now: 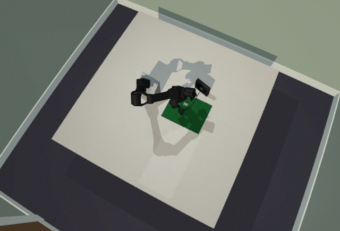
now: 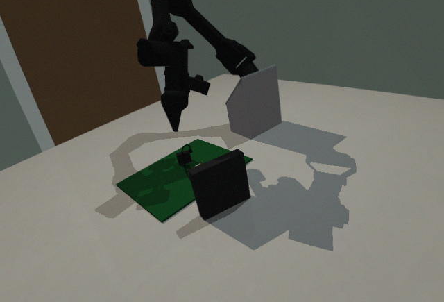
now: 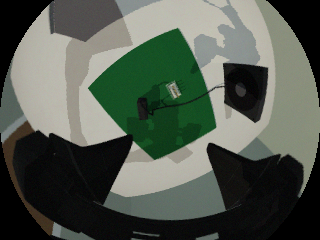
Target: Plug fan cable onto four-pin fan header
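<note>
And I'm holding my hand (image 1: 183, 96) (image 2: 175, 130) (image 3: 171, 143) open, pointing it downward above the board (image 1: 170, 113) (image 2: 172, 205) (image 3: 125, 70), with nothing sitting between my fingers! The plug (image 1: 180, 111) (image 2: 184, 157) (image 3: 142, 108) is lying below my fingertips, well clear of them, and it's resting on the board, not on the header (image 1: 185, 103) (image 2: 198, 164) (image 3: 174, 90). The header is showing its pins just beyond the plug, also beneath me. The cable (image 1: 194, 102) (image 3: 187, 104) is curving away from the plug, running past the header to the fan (image 1: 203, 87) (image 2: 222, 187) (image 3: 245, 92), which is standing on edge off to my side, beside the board. My hand is touching neither board nor plug, and the plugging is still waiting!
</note>
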### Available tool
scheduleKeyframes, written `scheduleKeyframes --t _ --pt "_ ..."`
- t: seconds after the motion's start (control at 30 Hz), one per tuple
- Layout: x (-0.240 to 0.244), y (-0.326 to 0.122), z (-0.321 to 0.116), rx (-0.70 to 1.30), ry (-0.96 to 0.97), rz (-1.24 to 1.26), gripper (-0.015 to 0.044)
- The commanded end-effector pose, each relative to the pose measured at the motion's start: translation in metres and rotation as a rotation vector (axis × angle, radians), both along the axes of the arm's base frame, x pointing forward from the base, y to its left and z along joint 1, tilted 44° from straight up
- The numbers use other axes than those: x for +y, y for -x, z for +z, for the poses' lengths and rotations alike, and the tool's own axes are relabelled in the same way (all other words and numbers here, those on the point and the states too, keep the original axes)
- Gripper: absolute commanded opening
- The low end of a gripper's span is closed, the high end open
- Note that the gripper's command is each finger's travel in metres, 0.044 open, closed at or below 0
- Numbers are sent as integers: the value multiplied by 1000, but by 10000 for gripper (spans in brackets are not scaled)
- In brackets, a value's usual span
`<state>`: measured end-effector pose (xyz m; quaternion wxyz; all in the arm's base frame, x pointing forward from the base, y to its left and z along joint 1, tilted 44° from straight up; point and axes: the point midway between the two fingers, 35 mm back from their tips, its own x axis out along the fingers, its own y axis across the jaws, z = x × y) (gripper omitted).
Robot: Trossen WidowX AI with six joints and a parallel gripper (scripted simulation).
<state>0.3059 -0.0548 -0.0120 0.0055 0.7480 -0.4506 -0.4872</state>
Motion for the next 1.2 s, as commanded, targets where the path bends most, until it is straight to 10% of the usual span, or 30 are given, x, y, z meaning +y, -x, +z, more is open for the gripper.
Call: scheduleKeyframes --t 0.0,1.17 --pt "-18 26 13 179 140 43 440" --pt "-75 40 -48 180 142 43 440"
